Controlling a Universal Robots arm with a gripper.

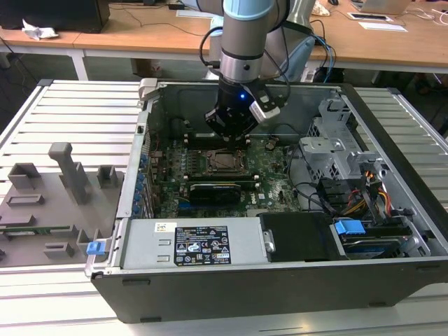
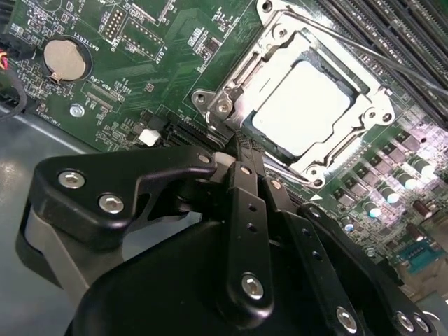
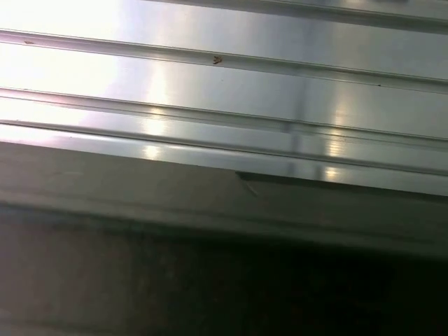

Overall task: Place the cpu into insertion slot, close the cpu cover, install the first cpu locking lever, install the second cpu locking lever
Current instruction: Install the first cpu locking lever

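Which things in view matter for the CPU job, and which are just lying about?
Job:
- small square silvery cpu, seated in socket
- thin metal-frame cpu cover, closed around it
- black gripper, at the socket's corner

Lying about:
- round silver coin battery
- grey plastic fixture tray
- blue drive latch

A motherboard lies flat inside an open computer case. On the motherboard, the cpu sits in its socket with the cpu cover closed around it. The gripper hangs just beside the socket, at the cover's edge
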